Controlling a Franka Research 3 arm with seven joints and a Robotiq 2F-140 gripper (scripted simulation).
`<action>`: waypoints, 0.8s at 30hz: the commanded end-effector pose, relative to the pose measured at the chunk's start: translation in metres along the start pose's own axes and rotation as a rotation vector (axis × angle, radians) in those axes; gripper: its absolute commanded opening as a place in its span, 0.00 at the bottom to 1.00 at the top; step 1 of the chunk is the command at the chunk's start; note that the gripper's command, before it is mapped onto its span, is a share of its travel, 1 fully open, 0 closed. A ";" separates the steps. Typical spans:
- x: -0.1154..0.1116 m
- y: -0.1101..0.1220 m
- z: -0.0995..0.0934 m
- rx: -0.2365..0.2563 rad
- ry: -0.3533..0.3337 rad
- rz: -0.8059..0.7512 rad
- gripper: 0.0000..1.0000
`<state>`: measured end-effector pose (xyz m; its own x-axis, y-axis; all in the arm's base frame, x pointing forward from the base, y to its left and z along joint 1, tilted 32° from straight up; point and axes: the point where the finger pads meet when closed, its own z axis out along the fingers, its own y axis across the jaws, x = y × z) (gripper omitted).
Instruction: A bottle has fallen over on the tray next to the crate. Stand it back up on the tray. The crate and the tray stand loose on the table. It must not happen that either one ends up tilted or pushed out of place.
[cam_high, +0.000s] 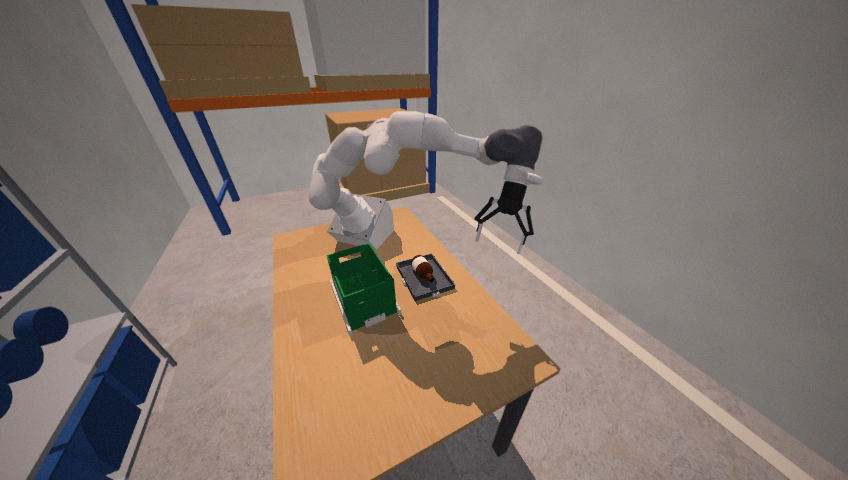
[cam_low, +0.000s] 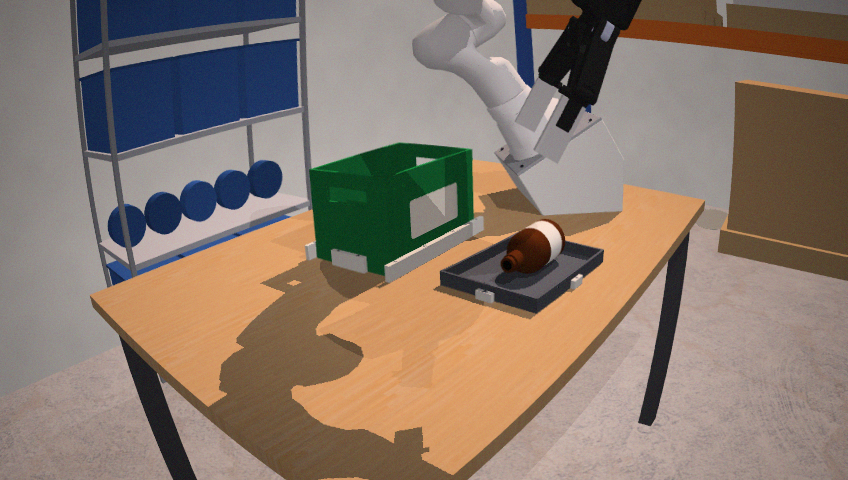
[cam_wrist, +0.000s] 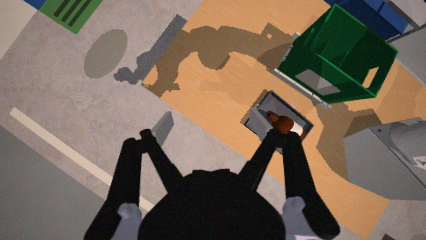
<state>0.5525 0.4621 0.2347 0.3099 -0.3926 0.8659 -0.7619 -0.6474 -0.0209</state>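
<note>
A brown bottle (cam_high: 423, 267) (cam_low: 535, 246) (cam_wrist: 284, 124) with a white label lies on its side on the dark grey tray (cam_high: 444, 290) (cam_low: 516, 300). Its neck points toward the table's front. The green crate (cam_high: 363, 291) (cam_low: 368, 220) (cam_wrist: 345, 50) stands close beside the tray. My gripper (cam_high: 499, 240) (cam_low: 544, 127) (cam_wrist: 211, 116) is open and empty. It hangs high in the air, up and to the side of the tray, out past the table's edge over the floor. In the wrist view one finger partly covers the bottle.
The robot base (cam_high: 363, 223) (cam_low: 571, 178) (cam_wrist: 385, 155) stands on the wooden table (cam_high: 386, 404) (cam_low: 416, 356) behind the crate and tray. Small white blocks border the crate and tray. Shelving with blue items and cardboard boxes stand around the room.
</note>
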 end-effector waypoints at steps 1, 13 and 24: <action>0.002 0.001 0.000 0.004 -0.005 0.037 1.00; 0.011 0.013 0.008 0.015 -0.042 0.306 1.00; 0.015 0.023 0.013 0.014 -0.068 0.459 1.00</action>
<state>0.5467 0.4280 0.2414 0.0837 -0.6046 0.7921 -0.8335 -0.4781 -0.2769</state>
